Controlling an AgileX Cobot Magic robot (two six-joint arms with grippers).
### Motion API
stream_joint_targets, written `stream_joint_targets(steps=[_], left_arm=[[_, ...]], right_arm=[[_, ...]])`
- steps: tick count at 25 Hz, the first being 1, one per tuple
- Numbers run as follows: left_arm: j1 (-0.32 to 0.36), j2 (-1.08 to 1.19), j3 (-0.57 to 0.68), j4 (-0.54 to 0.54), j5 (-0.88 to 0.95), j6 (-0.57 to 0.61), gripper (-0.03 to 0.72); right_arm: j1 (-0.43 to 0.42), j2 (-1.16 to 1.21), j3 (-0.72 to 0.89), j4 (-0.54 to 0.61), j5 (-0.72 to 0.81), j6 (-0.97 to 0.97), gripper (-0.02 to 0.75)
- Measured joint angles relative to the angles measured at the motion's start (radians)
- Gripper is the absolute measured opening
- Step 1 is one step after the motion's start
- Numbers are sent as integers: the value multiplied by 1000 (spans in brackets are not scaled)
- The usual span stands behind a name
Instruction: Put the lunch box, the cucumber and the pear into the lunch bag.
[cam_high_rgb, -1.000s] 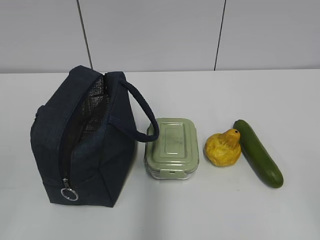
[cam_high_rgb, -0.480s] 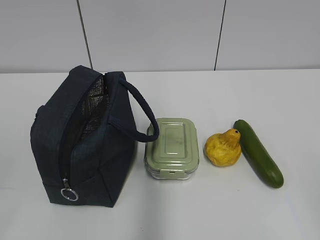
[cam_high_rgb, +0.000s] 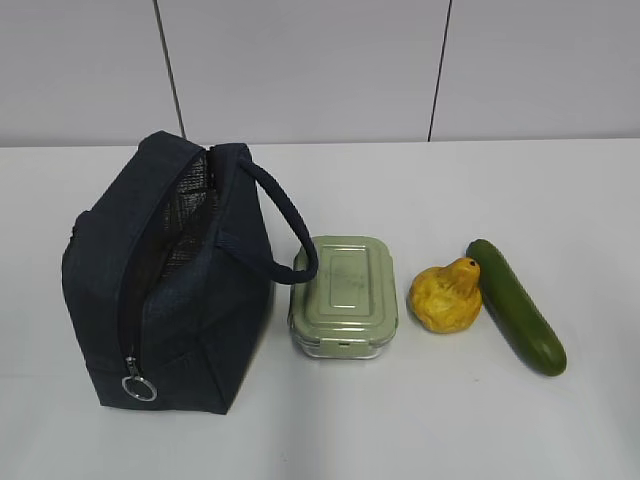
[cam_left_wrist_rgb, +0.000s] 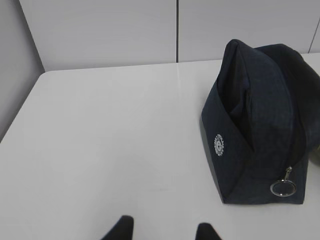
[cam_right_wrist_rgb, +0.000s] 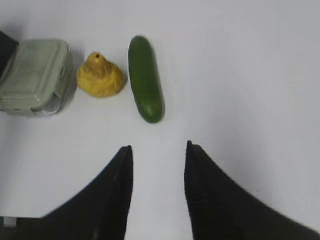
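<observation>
On the white table (cam_high_rgb: 420, 190), lunch bag (cam_high_rgb: 170, 290) stands at left of the exterior frame, zipper open, foil lining showing, ring pull (cam_high_rgb: 138, 388) at lower front, loop handle (cam_high_rgb: 285, 225) arching right and reaching over the lunch box's left edge. Lunch box (cam_high_rgb: 343, 296) at center, just beside the bag, lid on. Cucumber (cam_high_rgb: 515, 305) at right, lying diagonal. Pear (cam_high_rgb: 446, 295) between box and cucumber, close to the cucumber. Left gripper (cam_left_wrist_rgb: 162, 231) at bottom of its wrist frame, released, empty, bag to its upper right. Right gripper (cam_right_wrist_rgb: 157, 155) at bottom of its frame, released, empty, cucumber just above it.
</observation>
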Motion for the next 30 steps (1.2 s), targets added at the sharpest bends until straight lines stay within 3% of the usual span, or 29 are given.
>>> stream_joint_targets(steps=[8, 14, 19, 24, 30], left_arm=[[0, 0, 0, 0, 0, 0, 240], [0, 0, 0, 0, 0, 0, 240], [0, 0, 0, 0, 0, 0, 240], [0, 0, 0, 0, 0, 0, 240], [0, 0, 0, 0, 0, 0, 240]], right_arm=[[0, 851, -406, 137, 0, -222, 284], [0, 1238, -681, 171, 94, -273, 284], [0, 1389, -801, 155, 121, -258, 285], [0, 1414, -815, 75, 117, -224, 285], [0, 1414, -817, 67, 115, -219, 285]])
